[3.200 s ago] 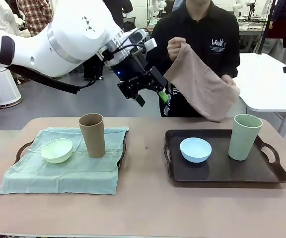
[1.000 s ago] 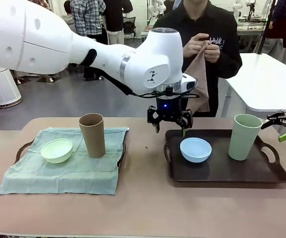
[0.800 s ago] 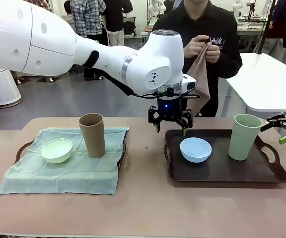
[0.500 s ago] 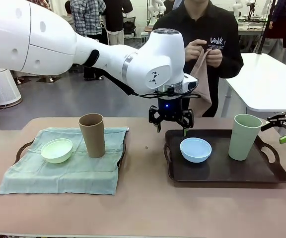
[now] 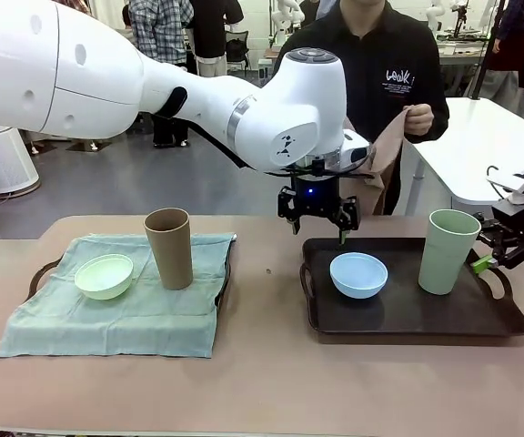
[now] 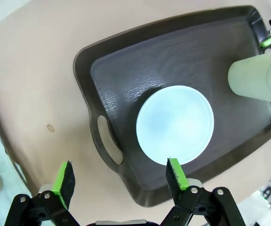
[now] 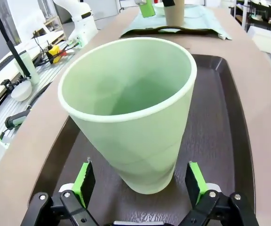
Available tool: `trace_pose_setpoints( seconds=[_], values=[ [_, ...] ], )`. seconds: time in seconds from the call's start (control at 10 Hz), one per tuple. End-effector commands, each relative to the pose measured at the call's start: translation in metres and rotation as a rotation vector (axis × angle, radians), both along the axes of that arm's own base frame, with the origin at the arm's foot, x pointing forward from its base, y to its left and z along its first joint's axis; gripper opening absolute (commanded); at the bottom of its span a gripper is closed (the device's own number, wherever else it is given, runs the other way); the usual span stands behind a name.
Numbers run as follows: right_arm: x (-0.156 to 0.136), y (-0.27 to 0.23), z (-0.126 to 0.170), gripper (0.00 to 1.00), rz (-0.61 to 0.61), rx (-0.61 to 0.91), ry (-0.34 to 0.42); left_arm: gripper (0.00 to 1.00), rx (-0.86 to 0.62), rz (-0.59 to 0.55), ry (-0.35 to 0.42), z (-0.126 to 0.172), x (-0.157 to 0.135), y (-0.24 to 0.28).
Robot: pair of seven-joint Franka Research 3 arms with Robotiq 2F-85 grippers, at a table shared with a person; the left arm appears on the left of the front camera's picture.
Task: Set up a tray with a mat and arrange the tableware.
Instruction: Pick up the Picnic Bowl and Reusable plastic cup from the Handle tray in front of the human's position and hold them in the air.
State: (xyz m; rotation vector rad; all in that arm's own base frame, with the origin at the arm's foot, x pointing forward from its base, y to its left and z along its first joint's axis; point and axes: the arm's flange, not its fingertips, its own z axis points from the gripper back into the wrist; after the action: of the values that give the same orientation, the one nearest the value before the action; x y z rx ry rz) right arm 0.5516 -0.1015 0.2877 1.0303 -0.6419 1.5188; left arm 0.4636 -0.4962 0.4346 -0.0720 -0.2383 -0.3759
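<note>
On a tan counter (image 5: 271, 382) in a busy lab, a dark tray (image 5: 408, 320) carries the light blue bowl (image 5: 358, 275) and the pale green cup (image 5: 448, 251). The left tool (image 5: 318, 220) hangs released above the tray near the bowl. The right tool (image 5: 492, 256), likewise released, faces the cup's base. A low or lopsided squeeze could topple the tall cup or skid the bowl.

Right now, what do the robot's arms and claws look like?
The left arm is fat, round and white, with a small black mark and a blue light by its wrist. The left gripper and right gripper are black with green pads.
</note>
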Motion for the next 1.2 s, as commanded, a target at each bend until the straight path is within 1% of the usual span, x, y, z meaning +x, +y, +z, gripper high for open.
trace_pose_setpoints(
  seconds=[0.0,0.2,0.3,0.4,0.5,0.8,1.0,1.1],
  values=[
    [-0.009,0.003,-0.001,1.00,-0.029,0.000,-0.012,1.00,-0.005,-0.017,-0.028,-0.003,-0.004,0.006],
    [-0.008,0.009,-0.006,1.00,-0.018,0.005,0.002,1.00,0.013,-0.003,-0.030,-0.008,0.001,0.000],
    [-0.007,0.012,-0.007,1.00,-0.009,0.017,-0.005,1.00,0.034,0.018,-0.021,-0.014,0.005,-0.005],
    [-0.006,0.016,-0.007,1.00,0.001,0.045,-0.063,1.00,0.052,0.028,-0.018,-0.019,0.008,-0.010],
    [-0.004,0.018,-0.005,1.00,0.019,0.066,-0.086,1.00,0.066,0.031,-0.004,-0.025,0.010,-0.016],
    [0.001,0.022,-0.008,1.00,0.035,0.074,-0.070,1.00,0.085,0.061,0.040,-0.043,0.017,-0.029],
    [0.003,0.024,-0.008,1.00,0.042,0.089,-0.084,1.00,0.103,0.056,0.056,-0.053,0.018,-0.036],
    [0.004,0.026,-0.010,1.00,0.048,0.088,-0.067,1.00,0.111,0.064,0.062,-0.058,0.020,-0.036]
  ],
)
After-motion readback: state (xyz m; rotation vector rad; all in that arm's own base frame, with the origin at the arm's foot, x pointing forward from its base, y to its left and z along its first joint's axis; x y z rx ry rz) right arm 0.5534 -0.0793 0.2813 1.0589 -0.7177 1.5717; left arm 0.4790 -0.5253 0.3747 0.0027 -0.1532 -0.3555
